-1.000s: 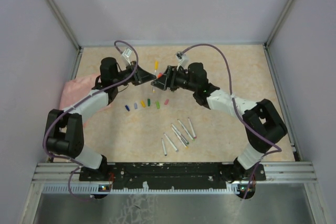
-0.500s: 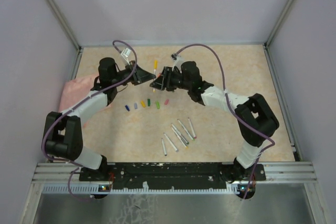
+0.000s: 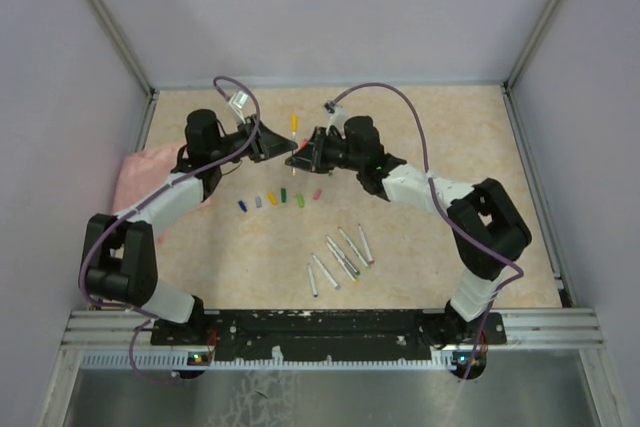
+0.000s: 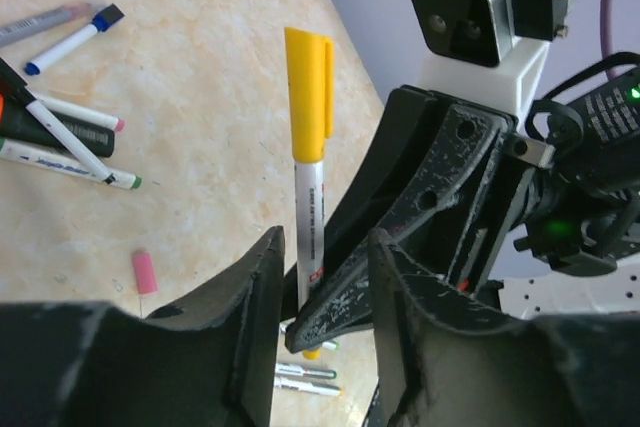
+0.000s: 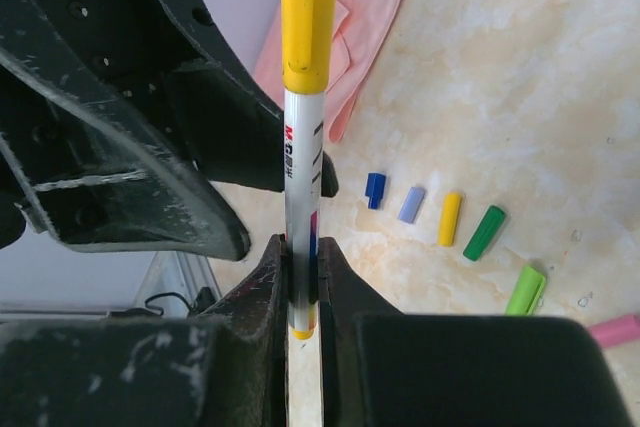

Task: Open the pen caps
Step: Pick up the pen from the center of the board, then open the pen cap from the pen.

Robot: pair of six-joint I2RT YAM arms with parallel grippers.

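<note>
Yellow cap (image 5: 308, 17) remains on its pen (image 5: 300, 177): the right end effector (image 5: 300, 297) has just clamped the barrel, while the left end effector (image 4: 322, 277) has parted its jaws around it.

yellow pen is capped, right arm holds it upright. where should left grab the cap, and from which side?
Probably the yellow cap mid-length, above the pen barrel that the right gripper clamps low down. Bring the left gripper in from its own side, fingers across the smooth faces, off the clip.

Pen caps (image 3: 280, 198) in row behind pens (image 3: 340, 257), cloth (image 3: 140, 175) left
</note>
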